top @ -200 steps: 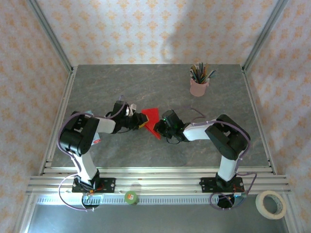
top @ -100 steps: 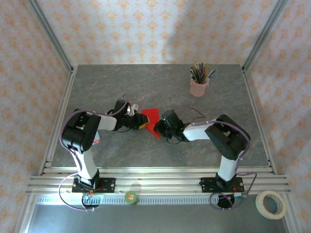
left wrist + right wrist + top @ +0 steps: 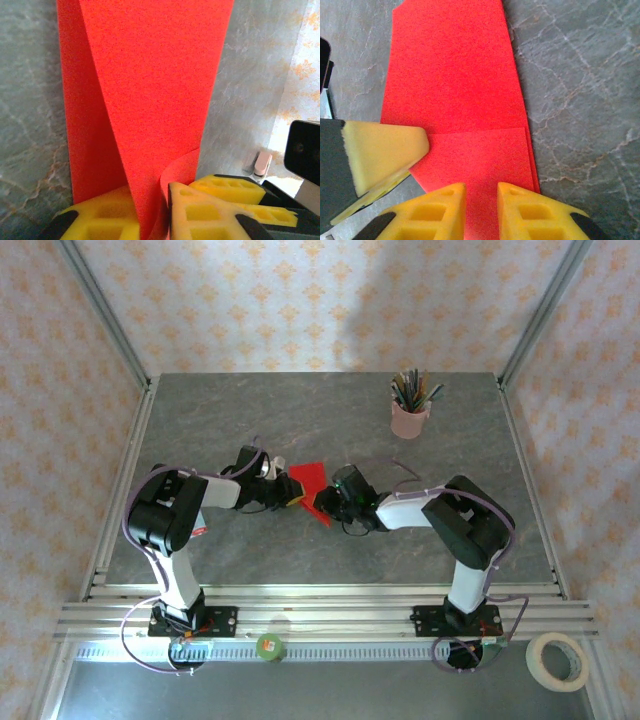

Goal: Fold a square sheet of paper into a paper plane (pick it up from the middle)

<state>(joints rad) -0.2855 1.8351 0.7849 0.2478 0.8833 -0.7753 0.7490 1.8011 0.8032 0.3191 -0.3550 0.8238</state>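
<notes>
The table is a grey, marble-veined slab with pale cracks running across it. On three sides stand walls papered in cream with a repeated orange motif. Slanted metal posts rise at the back corners. Along the near edge runs a set of ribbed metal rails, to which both arm bases are bolted. A small green round thing sits on the rails between the bases. A roll of pale tape lies off the near right corner.

Toward the back right of the table, well apart from the arms, stands a pink pencil cup full of pencils.

The sheet of paper, bright red and already partly folded, lies on the stone near the middle of the table, between the two arms' ends. The left gripper reaches it from the left and the right gripper from the right, close to each other.

From the left wrist, a long diagonal crease runs down the red sheet, and a raised fold of it passes between the yellow fingers, which are still closing on it.

From the right wrist, the paper lies flat in layers on the grey stone. The right gripper's fingers rest at its near edge with a narrow gap, red showing in it. I cannot tell whether they grip the paper or only stand over it.
</notes>
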